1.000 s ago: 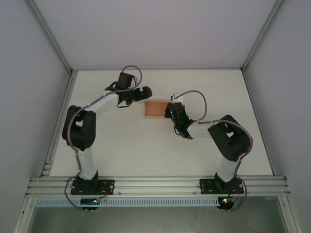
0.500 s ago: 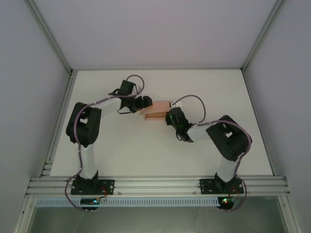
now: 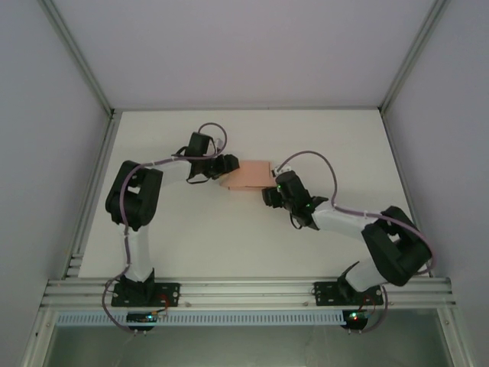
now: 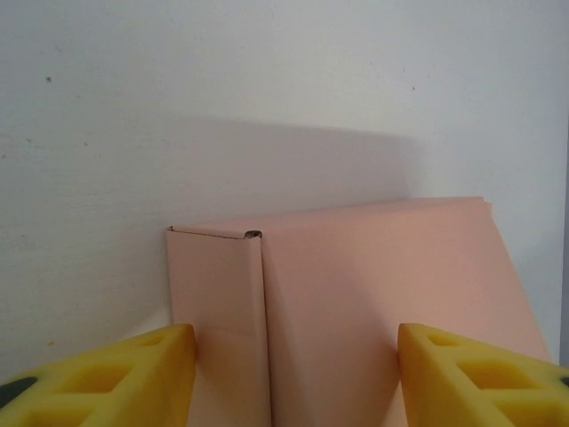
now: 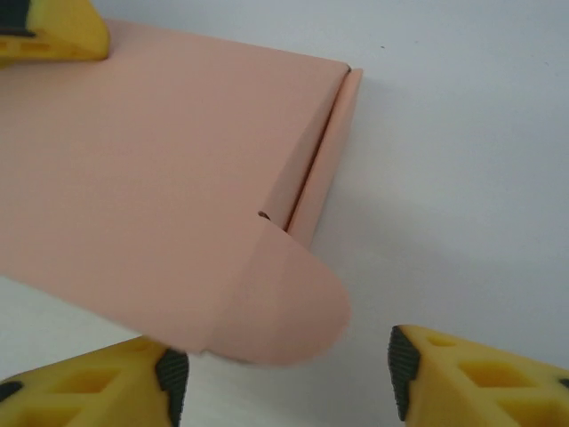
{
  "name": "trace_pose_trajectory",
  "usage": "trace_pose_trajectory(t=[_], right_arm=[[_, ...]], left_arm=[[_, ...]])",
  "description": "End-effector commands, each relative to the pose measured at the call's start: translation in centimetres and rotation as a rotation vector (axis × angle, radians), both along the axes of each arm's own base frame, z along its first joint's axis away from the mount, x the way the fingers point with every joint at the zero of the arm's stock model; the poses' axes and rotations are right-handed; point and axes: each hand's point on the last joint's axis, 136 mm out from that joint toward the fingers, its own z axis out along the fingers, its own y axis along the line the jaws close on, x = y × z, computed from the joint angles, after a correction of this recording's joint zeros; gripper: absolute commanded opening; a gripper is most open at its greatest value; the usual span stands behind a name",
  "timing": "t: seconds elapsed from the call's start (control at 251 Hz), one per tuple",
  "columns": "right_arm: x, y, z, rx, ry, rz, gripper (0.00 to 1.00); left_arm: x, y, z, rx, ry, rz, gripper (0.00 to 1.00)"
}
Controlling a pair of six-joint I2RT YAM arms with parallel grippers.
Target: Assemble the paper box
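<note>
**Box.** The box (image 3: 248, 174), salmon-pink card, is lying flat on the white bench (image 3: 229, 237), on its far half and between the two arms. In the overhead view it is showing as a low, closed rectangle, slightly skewed.

**Left claw.** The left claw (image 3: 226, 168) is sitting at the box's left end. In the left wrist view its yellow fingers (image 4: 133, 369) are standing apart, and the card is showing in the gap between them. The card is running wider than that gap on both sides, so nothing is being pinched across it. Whether the pads are touching the card cannot be told. A fold (image 4: 264, 329) is running up the box, with a narrow panel to its left and a small dark gap at its top end.

**Right claw.** The right claw (image 5: 284, 382) is standing spread at the box's right end, with bare bench showing between its fingers. A rounded tab (image 5: 284, 311) is sticking out from the box's near corner. It is lying just beside the finger on the left of that view, and contact cannot be told. A narrow strip (image 5: 324, 151) is running along the box's right edge. In the upper left corner of the right wrist view, one yellow finger of the left claw is showing over the box's far corner.
</note>
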Motion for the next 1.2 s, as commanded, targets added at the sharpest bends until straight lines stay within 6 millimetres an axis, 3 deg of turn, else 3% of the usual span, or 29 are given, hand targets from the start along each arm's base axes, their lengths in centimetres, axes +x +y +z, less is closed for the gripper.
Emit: trace_pose_trajectory(t=[0.0,0.128,0.339,0.579,0.682,0.794,0.99,1.094,1.193], right_arm=[[-1.7,-1.6,-0.2,0.009,0.064,-0.002,0.73],[-1.4,-1.9,1.9,0.132,0.057,0.005,0.99],[1.0,-2.6,3.4,0.254,0.118,-0.039,0.99],[4.9,-2.7,2.0,0.302,0.281,-0.164,0.99],[5.9,-1.4,1.2,0.322,0.343,-0.14,0.99],[6.7,0.0,0.2,0.36,0.42,-0.123,0.99],[7.5,3.7,-0.7,0.513,0.519,-0.017,0.96],[7.7,4.3,-1.8,0.547,0.567,-0.022,0.93],[8.2,5.1,-1.6,0.628,0.586,-0.025,0.91]], left_arm=[[-1.7,1.7,-5.0,0.087,0.114,0.03,0.54],[-2.0,2.0,-6.0,0.094,0.133,0.035,0.5],[-3.0,3.5,-8.2,0.17,0.165,0.072,0.41],[-4.1,4.9,-9.9,0.167,0.197,0.104,0.25],[-4.4,5.3,-10.2,0.095,0.217,0.118,0.14],[-4.6,5.8,-10.3,0.047,0.219,0.132,0.1],[-4.8,6.2,-10.4,0.02,0.218,0.139,0.1],[-4.8,6.1,-10.6,-0.001,0.227,0.143,0.1],[-5.2,6.2,-11.0,-0.011,0.235,0.148,0.1]])
